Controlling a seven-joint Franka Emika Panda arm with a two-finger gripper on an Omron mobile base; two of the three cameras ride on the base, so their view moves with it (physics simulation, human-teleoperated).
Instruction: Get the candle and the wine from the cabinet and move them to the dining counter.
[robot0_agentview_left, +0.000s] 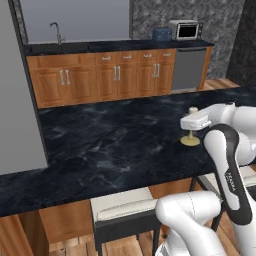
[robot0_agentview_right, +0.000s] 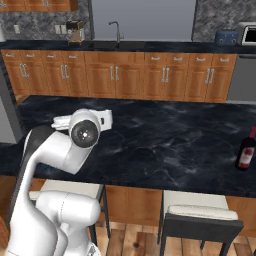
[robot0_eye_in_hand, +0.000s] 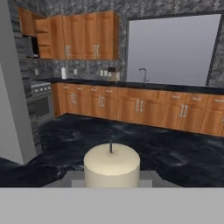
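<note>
Candle upright in closed claw, base on dining counter

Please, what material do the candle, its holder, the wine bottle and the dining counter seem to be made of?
The candle looks like matte cream wax, with a dark wick on top. Its holder seems brass-like metal, judged by its yellowish colour; this is uncertain. The wine bottle appears to be dark glossy glass with a red-pink paper label. The dining counter resembles polished black marble, with pale veins.
</note>
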